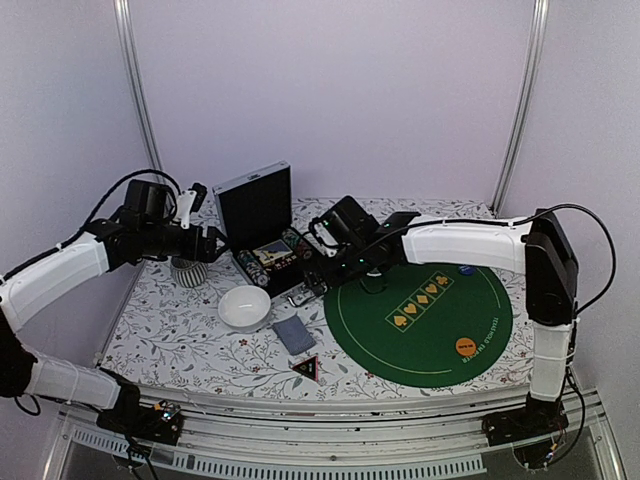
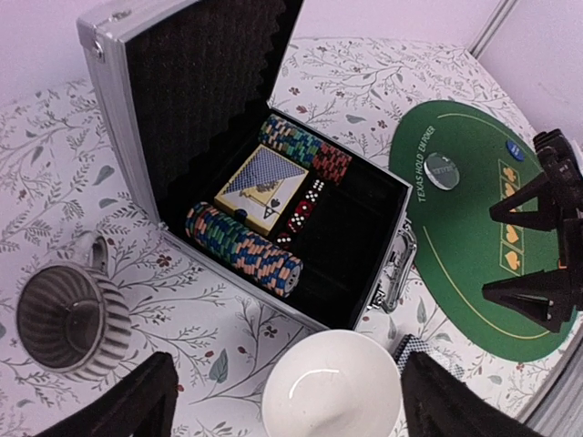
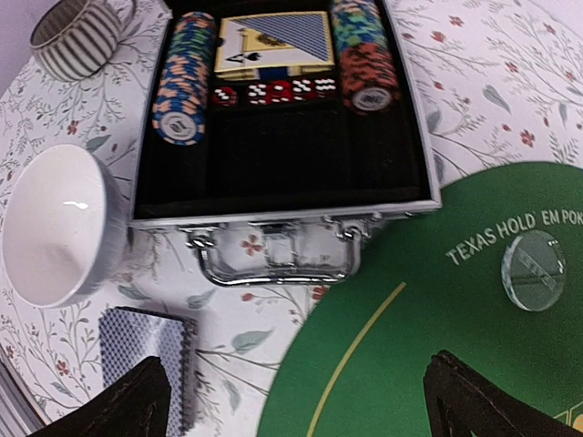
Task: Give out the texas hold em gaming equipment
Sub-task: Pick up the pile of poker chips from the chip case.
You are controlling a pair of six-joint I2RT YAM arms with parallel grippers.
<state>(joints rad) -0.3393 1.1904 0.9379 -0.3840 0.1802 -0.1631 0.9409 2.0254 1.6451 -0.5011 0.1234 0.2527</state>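
Observation:
An open aluminium case holds rows of stripe-edged poker chips, a pack of playing cards and red and white dice. A grey-blue-backed deck lies on the cloth in front of the white bowl, with a black red-edged triangle nearer the front edge. On the green mat sit an orange disc, a blue disc and a clear disc. My left gripper hangs open and empty above the bowl. My right gripper is open and empty over the mat's edge, just in front of the case handle.
The white bowl stands left of the mat, and a grey ribbed mug sits behind it by the case's left side. The case's raised lid stands upright at the back. The flowered cloth ends at the table's front rail.

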